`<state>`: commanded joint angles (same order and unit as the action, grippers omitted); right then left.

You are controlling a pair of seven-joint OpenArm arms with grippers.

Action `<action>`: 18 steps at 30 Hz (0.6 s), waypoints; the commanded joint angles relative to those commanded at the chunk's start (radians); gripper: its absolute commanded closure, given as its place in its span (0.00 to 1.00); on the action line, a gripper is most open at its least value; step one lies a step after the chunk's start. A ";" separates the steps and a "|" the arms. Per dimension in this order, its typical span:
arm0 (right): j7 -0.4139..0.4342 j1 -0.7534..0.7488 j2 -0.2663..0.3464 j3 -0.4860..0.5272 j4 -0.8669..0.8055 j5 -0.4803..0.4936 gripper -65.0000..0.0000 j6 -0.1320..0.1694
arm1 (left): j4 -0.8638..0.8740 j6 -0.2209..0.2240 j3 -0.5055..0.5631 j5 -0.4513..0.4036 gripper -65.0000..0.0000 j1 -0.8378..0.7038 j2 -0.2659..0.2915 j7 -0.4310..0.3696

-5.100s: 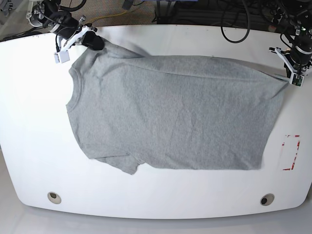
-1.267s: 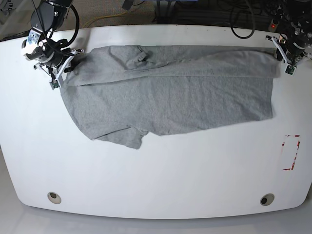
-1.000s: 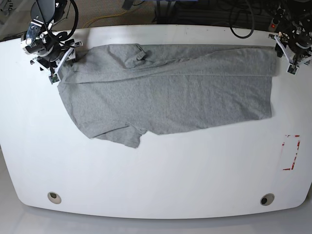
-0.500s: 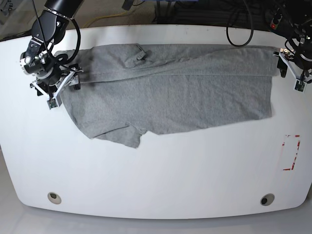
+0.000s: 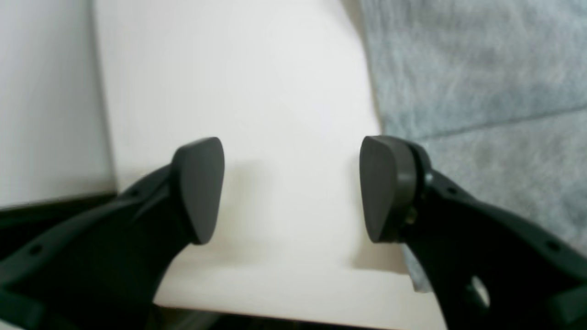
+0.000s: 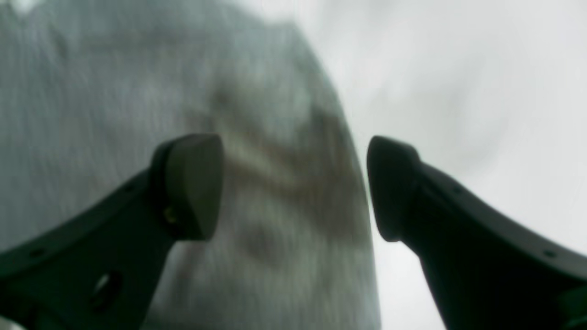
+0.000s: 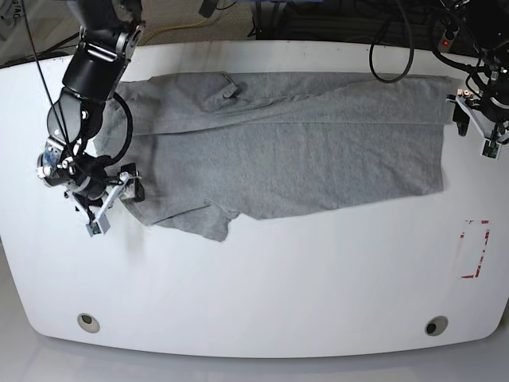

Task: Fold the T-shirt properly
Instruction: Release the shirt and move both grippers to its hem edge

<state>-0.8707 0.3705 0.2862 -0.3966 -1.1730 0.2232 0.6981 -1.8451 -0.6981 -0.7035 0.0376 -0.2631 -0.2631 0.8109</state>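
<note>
The grey T-shirt (image 7: 286, 151) lies flat across the far half of the white table (image 7: 270, 278), with its far edge folded over in a long strip. My right gripper (image 7: 109, 204) is open at the shirt's near-left edge, beside the lower sleeve. In the blurred right wrist view the open gripper (image 6: 293, 188) hovers over the cloth (image 6: 137, 114). My left gripper (image 7: 479, 127) is open just off the shirt's right edge. In the left wrist view the gripper (image 5: 291, 188) is over bare table, with the shirt (image 5: 481, 82) to its right.
A red-marked rectangle (image 7: 475, 248) is on the table at the right. Two round holes (image 7: 89, 322) (image 7: 435, 325) sit near the front edge. Cables and arm bases crowd the back edge. The table's side edge (image 5: 105, 114) shows in the left wrist view.
The shirt's far edge has been folded over and both grippers have let go. The right arm moved down the shirt's left side towards the lower sleeve. The left arm moved slightly nearer along the right edge.
</note>
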 joint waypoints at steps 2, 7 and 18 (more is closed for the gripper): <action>0.064 0.044 0.015 0.034 0.098 0.000 0.28 0.000 | 0.017 0.000 -0.002 0.000 0.33 0.015 0.000 0.000; 0.239 0.129 0.044 0.123 0.316 0.000 0.28 0.000 | 0.043 0.000 -0.006 0.000 0.33 0.037 0.000 0.002; 0.311 0.161 0.032 0.244 0.428 0.003 0.35 0.000 | 0.058 0.000 0.000 0.003 0.32 0.150 0.009 0.009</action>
<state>-0.5593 0.5317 0.3184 -0.1527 -0.7449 0.2263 0.6981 -1.7868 -0.6981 -0.7035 0.0407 -0.1128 -0.2539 0.8201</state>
